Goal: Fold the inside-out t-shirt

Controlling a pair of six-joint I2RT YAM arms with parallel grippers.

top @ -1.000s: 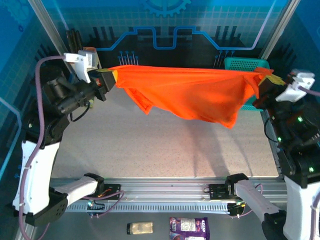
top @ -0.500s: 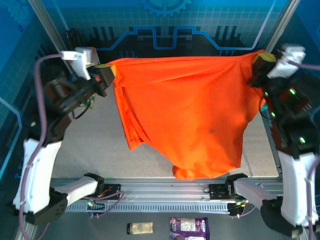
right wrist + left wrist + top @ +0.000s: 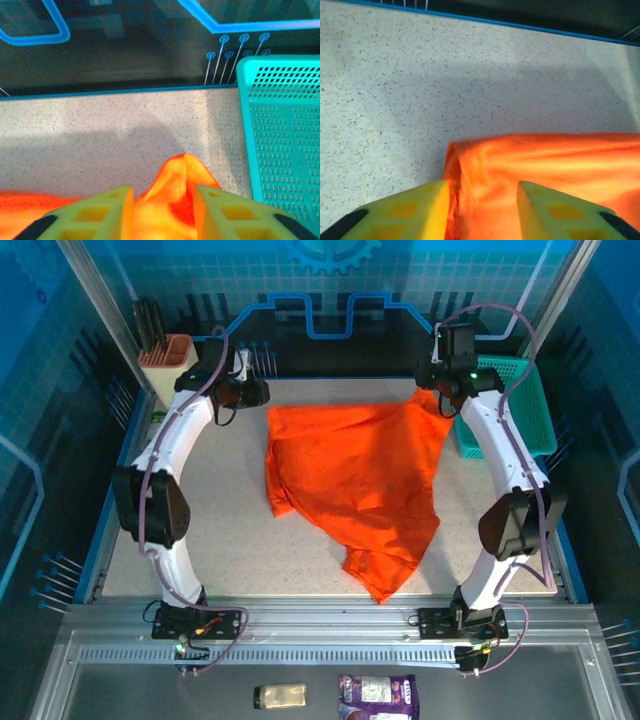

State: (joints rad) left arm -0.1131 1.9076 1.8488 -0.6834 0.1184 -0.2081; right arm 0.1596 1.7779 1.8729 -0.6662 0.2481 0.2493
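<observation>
my left gripper (image 3: 482, 200) has its fingers apart, and a corner of the orange t-shirt (image 3: 350, 480) lies below them on the table (image 3: 395, 100). my right gripper (image 3: 163, 200) is also apart, with another shirt corner below its fingers. the teal basket (image 3: 280, 130) stands just to its right.

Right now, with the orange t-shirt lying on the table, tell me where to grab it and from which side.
Probably take the t-shirt by its two far corners, coming in low from the near side. The cloth puckers into raised ridges there, below the open left gripper and right gripper; the rest lies mostly flat on the table, harder to pinch.
</observation>
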